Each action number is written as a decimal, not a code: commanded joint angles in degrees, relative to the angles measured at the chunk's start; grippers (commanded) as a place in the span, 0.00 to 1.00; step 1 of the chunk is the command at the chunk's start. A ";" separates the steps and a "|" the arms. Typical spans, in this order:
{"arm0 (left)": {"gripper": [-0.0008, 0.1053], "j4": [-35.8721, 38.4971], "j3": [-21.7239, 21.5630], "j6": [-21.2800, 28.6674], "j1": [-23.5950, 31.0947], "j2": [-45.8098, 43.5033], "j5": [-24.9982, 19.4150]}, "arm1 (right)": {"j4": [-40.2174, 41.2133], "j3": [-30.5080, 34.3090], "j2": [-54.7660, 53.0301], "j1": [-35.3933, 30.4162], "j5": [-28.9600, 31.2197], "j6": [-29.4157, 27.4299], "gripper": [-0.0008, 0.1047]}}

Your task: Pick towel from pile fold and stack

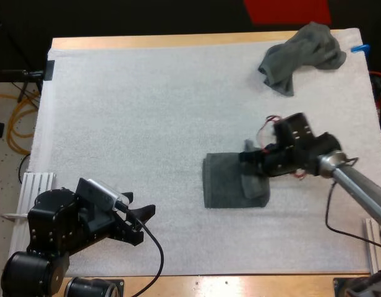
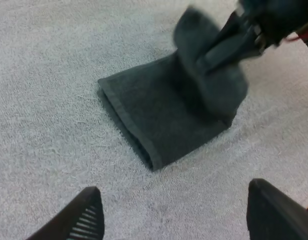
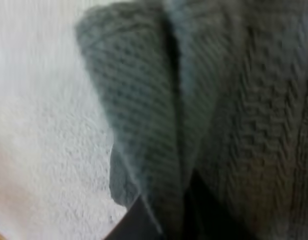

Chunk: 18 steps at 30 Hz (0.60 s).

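While the right end effector (image 1: 251, 156) clamps the towel (image 1: 227, 182) by its raised right flap, right of centre, the left end effector (image 1: 144, 223) sits released near left, well apart; left arm nearer.

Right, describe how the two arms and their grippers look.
Both arms are mostly black. The left arm has chunky, boxy black joint housings; its left gripper carries two tapered black fingers with ribbed inner faces. The right arm has a bare silver tube link behind a black wrist block, ending in the black right gripper.
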 commanded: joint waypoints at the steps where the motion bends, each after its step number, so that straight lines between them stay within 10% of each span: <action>1: 0.57 -0.58 -0.30 -0.24 -0.02 -0.11 -0.17 | -1.84 -0.41 1.16 0.63 -0.79 1.71 0.01; 14: 0.57 -0.58 -0.30 -0.24 -0.02 -0.11 -0.17 | -8.12 -0.41 5.50 4.57 -2.27 5.71 0.01; 18: 0.57 -0.58 -0.30 -0.24 -0.02 -0.11 -0.17 | -9.83 -0.44 5.49 4.57 -3.12 5.70 0.28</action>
